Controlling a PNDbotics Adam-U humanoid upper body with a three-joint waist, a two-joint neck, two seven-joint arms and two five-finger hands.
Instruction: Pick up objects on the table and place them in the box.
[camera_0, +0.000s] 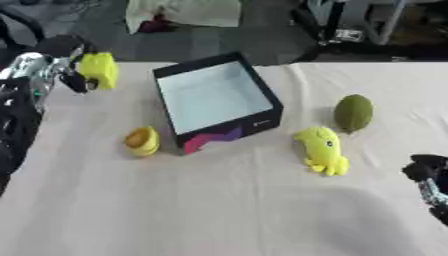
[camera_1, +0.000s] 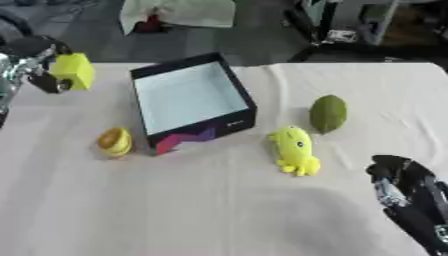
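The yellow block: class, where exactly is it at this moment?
The yellow block is held in the left hand at the table's far left, raised left of the box and beyond the small yellow fruit.

The right hand (camera_1: 409, 192) runs off the lower right corner, its fingers too blurred to read; the left hand (camera_0: 54, 62) partly hides the yellow block (camera_0: 99, 70).

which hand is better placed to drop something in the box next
Left. The left hand already holds a yellow block raised just left of the open box; the right hand hovers empty.
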